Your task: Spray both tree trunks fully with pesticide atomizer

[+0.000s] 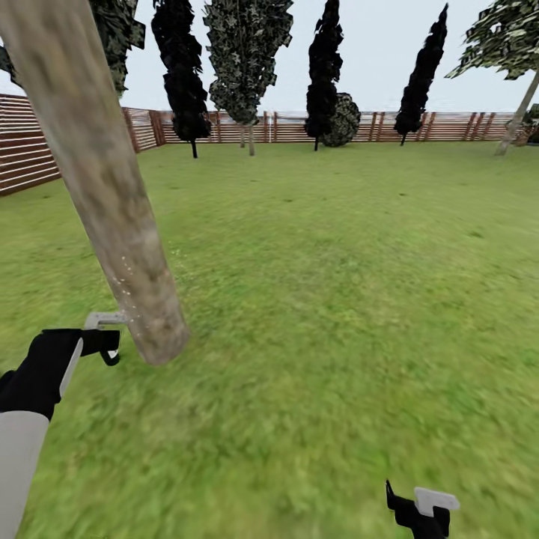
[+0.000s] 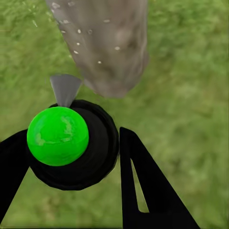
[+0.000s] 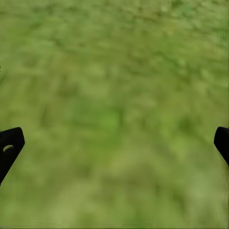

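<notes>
Pretty open yard here: a wide patchy green grass lawn (image 1: 337,299) runs back to a brown fence of horizontal wooden slats (image 1: 442,127). Along that fence stand tall dark narrow cypress-like shrubs (image 1: 324,67) and a round dark bush (image 1: 346,120). Pale overcast sky (image 1: 382,45), flat even light.
</notes>
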Robot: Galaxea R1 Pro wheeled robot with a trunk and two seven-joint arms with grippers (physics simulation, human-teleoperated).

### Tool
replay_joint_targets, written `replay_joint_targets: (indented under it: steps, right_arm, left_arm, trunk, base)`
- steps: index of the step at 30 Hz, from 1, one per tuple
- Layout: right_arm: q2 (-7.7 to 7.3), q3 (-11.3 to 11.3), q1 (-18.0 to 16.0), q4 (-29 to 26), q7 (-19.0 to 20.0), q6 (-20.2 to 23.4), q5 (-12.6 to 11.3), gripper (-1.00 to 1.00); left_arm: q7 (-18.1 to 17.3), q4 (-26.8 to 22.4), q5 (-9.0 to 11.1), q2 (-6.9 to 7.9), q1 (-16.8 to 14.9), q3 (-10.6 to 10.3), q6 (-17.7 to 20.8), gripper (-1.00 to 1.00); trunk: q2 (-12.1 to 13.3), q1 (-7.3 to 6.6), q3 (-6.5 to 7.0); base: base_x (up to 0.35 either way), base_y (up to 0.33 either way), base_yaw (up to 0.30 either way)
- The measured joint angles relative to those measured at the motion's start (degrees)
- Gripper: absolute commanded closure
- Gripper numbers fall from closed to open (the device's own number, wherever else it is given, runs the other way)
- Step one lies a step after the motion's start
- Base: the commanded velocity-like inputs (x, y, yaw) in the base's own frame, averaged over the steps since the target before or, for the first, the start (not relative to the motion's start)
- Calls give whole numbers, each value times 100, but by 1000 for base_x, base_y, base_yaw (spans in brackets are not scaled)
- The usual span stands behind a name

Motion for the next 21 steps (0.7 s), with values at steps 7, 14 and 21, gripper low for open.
replay_joint_targets:
  steps: [7,14,21]
  right_arm:
    - [-1,0,2,-2,0,0,0,-100]
    - [-1,0,2,-2,0,0,0,-100]
    - [0,0,0,0,0,0,0,-100]
  left_arm:
    - [12,9,-121,-8,9,1,-14,100]
    - [46,21,-134,-8,152,4,-18,100]
    - [413,26,-79,-55,388,8,-51,100]
  trunk:
    - [0,-1,0]
    - [0,-1,0]
    - [0,-1,0]
  base:
    - [186,-238,154]
    - [206,-224,7]
    - [207,-223,253]
